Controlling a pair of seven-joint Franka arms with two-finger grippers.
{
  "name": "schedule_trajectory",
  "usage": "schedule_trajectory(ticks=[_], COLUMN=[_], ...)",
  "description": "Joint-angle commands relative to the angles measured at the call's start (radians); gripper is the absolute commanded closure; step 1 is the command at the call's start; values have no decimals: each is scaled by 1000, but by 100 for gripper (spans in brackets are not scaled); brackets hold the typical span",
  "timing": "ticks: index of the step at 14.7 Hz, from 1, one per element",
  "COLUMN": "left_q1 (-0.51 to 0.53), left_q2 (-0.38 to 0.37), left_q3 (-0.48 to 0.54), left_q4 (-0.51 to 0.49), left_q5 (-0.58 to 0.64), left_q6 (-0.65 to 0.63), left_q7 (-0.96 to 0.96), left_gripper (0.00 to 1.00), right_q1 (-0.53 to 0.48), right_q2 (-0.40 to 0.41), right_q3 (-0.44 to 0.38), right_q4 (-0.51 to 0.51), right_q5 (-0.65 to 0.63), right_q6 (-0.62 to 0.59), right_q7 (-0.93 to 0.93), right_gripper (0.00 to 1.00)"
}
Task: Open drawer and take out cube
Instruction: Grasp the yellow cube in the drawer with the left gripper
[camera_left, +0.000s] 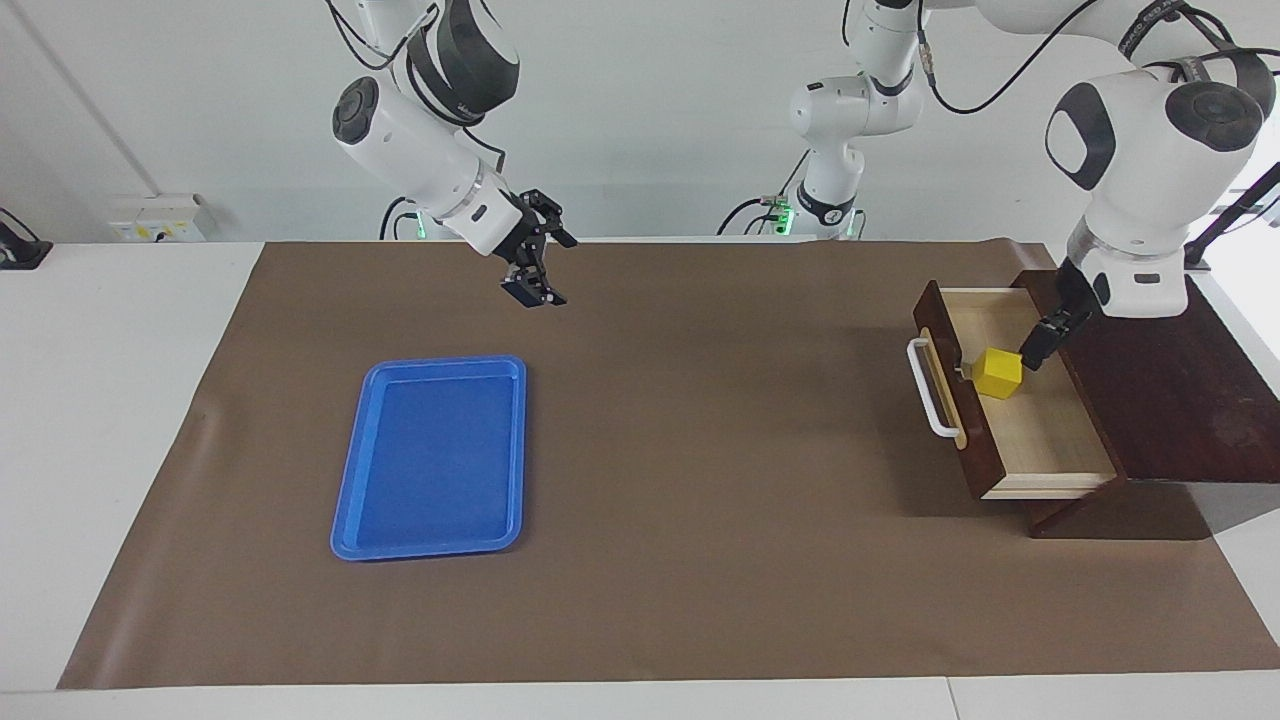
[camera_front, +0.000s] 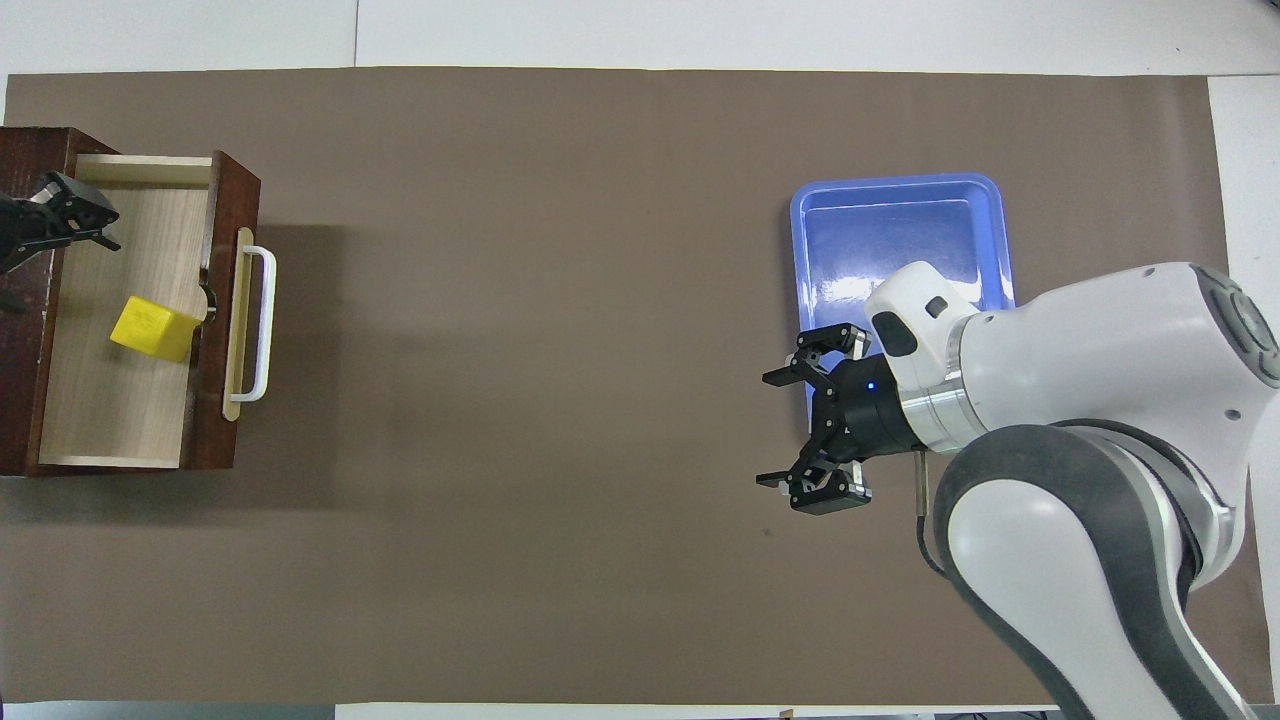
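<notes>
The dark wooden drawer (camera_left: 975, 440) stands pulled out of its box (camera_left: 1150, 370) at the left arm's end of the table, its white handle (camera_left: 930, 400) free. In the overhead view the drawer (camera_front: 215, 330) shows its pale floor. The yellow cube (camera_left: 998, 372) (camera_front: 152, 329) lies inside, close to the front panel. My left gripper (camera_left: 1038, 345) (camera_front: 85, 215) hangs open over the drawer's inner part by the box's edge, above the cube and holding nothing. My right gripper (camera_left: 555, 270) (camera_front: 775, 430) waits open and empty in the air over the mat beside the tray.
A flat blue tray (camera_left: 435, 455) (camera_front: 900, 230) lies on the brown mat (camera_left: 700, 450) toward the right arm's end, with nothing in it. The box's top reaches the table's end edge.
</notes>
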Motion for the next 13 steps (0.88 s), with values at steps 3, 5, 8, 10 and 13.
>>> schedule_trajectory(ticks=[3, 5, 8, 10, 13], left_q1=[34, 33, 34, 37, 63], left_q2=[-114, -117, -113, -107, -99], left_q3=[-8, -8, -7, -7, -7], left_q4=[-246, -286, -334, -363, -378], left_q5=[-13, -12, -10, -12, -10], left_q6=[176, 199, 273, 336, 363], left_q7=[-284, -373, -465, -470, -487], left_gripper=[0, 0, 0, 0, 0], right_q1=[-2, -4, 2, 6, 30], right_q2=[54, 81, 108, 120, 129], right_q3=[-4, -4, -3, -3, -1], right_q4=[31, 34, 42, 49, 54], right_q5=[72, 102, 130, 133, 138], right_q6=[23, 29, 60, 77, 97], right_q7=[-124, -179, -239, -277, -346], right_gripper=[0, 0, 0, 0, 0])
